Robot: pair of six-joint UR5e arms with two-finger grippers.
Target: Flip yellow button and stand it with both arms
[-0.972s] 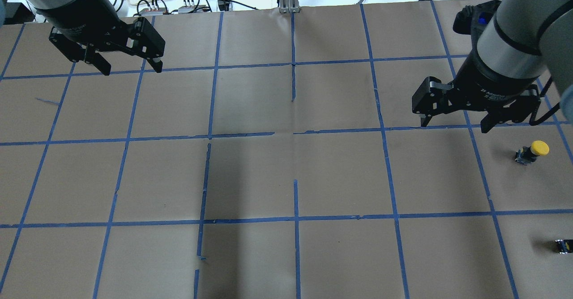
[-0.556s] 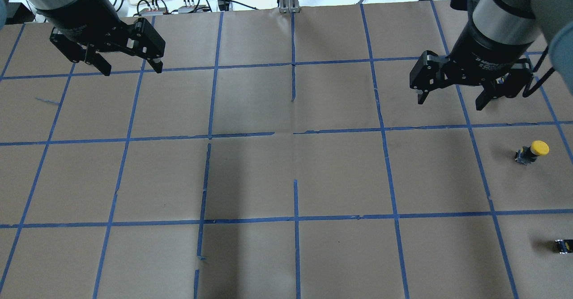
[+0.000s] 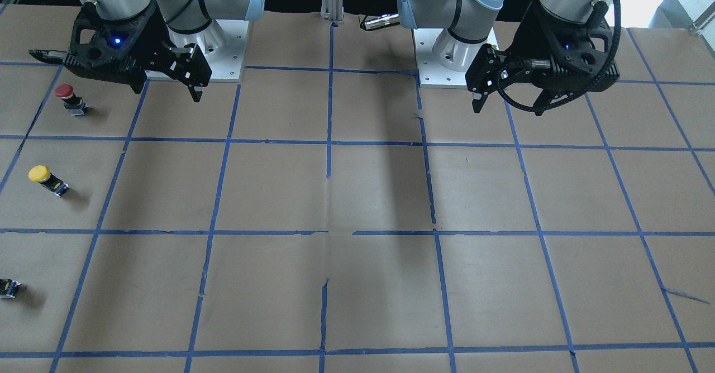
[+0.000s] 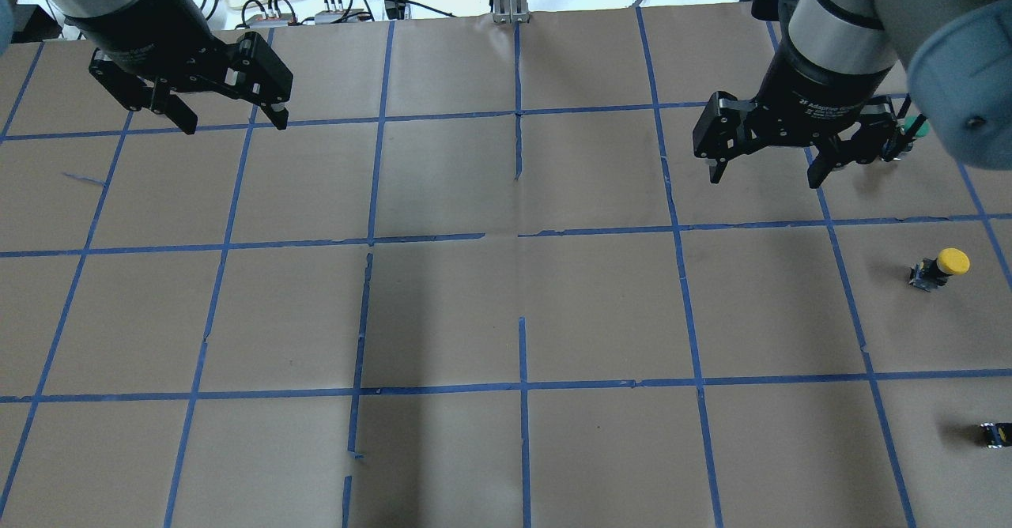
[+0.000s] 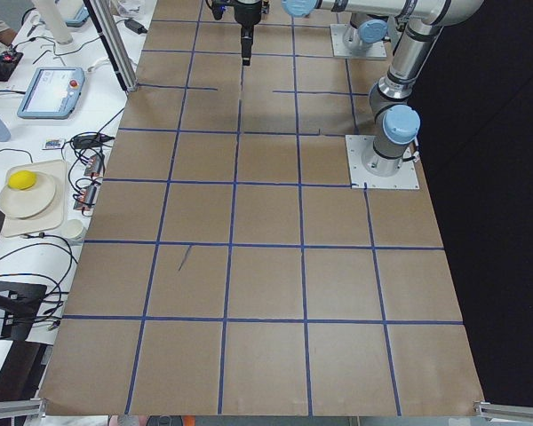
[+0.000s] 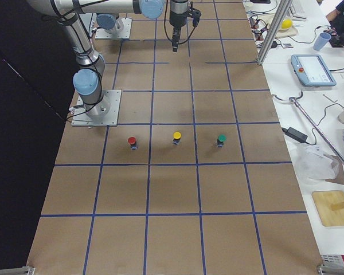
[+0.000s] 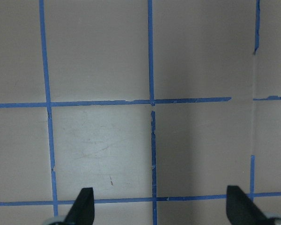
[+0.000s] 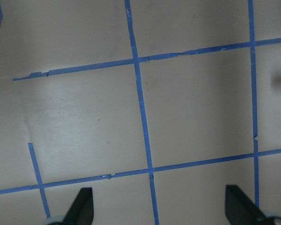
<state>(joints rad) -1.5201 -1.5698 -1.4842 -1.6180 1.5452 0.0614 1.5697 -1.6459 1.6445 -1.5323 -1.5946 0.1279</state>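
The yellow button [image 4: 941,267] stands on the paper at the right edge of the overhead view, cap up. It also shows in the front view [image 3: 47,178] and the right side view [image 6: 176,137]. My right gripper [image 4: 765,174] is open and empty, hanging above the table to the far left of the button and well clear of it. It shows in the front view [image 3: 167,91] and its own wrist view [image 8: 161,206]. My left gripper [image 4: 235,123] is open and empty at the far left, seen also in the front view [image 3: 507,109] and its wrist view [image 7: 160,208].
A red-capped button [image 3: 67,96] and a green-capped button [image 6: 221,140] stand in a row with the yellow one. The small black block [image 4: 996,433] near the right front is the red-capped button's base. Blue tape lines grid the brown paper table [image 4: 514,307].
My right gripper has moved away from the yellow button, toward the far side and leftward in the overhead view, still open. The left arm and the button have not moved.
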